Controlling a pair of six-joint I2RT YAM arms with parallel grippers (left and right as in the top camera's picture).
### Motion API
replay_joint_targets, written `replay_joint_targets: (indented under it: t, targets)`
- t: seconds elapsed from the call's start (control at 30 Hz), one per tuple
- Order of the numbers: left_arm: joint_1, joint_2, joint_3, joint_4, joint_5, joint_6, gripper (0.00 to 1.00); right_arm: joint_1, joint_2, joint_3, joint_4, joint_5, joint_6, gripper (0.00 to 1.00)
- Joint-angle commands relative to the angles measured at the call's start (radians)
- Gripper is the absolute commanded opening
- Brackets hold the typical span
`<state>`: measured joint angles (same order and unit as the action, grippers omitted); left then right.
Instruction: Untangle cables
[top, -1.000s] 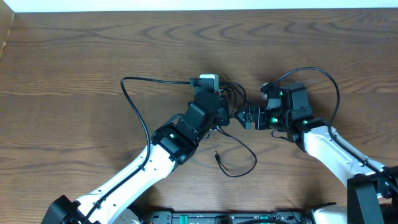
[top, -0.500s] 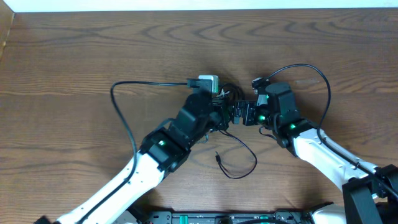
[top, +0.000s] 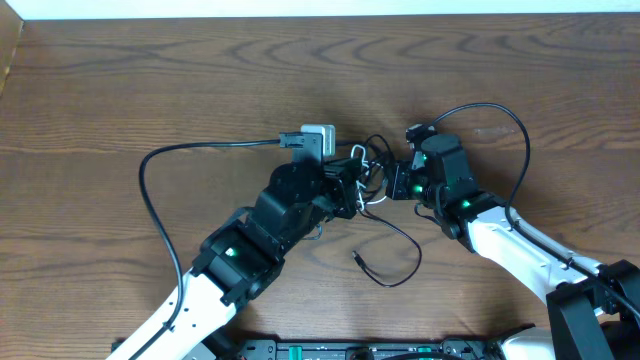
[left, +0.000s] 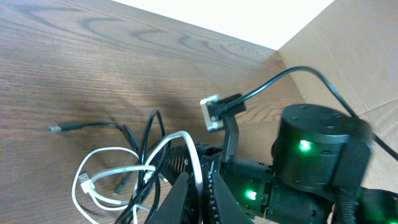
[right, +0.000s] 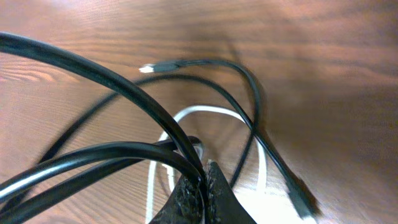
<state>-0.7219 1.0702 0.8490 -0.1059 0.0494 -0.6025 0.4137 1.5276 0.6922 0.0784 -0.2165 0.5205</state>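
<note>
The white and black cables (top: 368, 170) lie in a knot mid-table between my two grippers. My left gripper (top: 352, 190) reaches in from the lower left and is shut on the white cable (left: 196, 170), which runs up between its fingers; more white loops and a USB plug lie to the left. My right gripper (top: 392, 183) comes in from the right, and its jaws (right: 204, 173) are shut on the black cable (right: 93, 73). A loose black loop (top: 410, 250) trails toward the front and ends in a small plug (top: 358, 258).
The wooden table (top: 120, 90) runs out to a pale edge at the back. Thick black arm wires (top: 520, 130) arc over the left side (top: 150, 190) and behind the right arm. A cardboard wall (left: 348, 56) stands at the far side in the left wrist view.
My right gripper moved left into the knot and shut on the black cable. The left arm rose while still holding the white cable. The loose black loop shifted slightly.
</note>
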Motion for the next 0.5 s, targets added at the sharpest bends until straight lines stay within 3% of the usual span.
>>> replay_joint_targets:
  t: [0.0,0.3,0.47]
  targets:
    - [0.001,-0.04,0.018,-0.015,-0.063,0.01,0.07,-0.006,0.009,-0.001,-0.082,0.151,0.025,0.01]
    - [0.035,-0.147,0.018,-0.086,-0.286,0.087,0.08,-0.137,0.009,-0.001,-0.303,0.278,0.062,0.01]
    - [0.134,-0.183,0.018,-0.099,-0.302,0.105,0.08,-0.225,0.009,-0.001,-0.36,0.278,0.07,0.01]
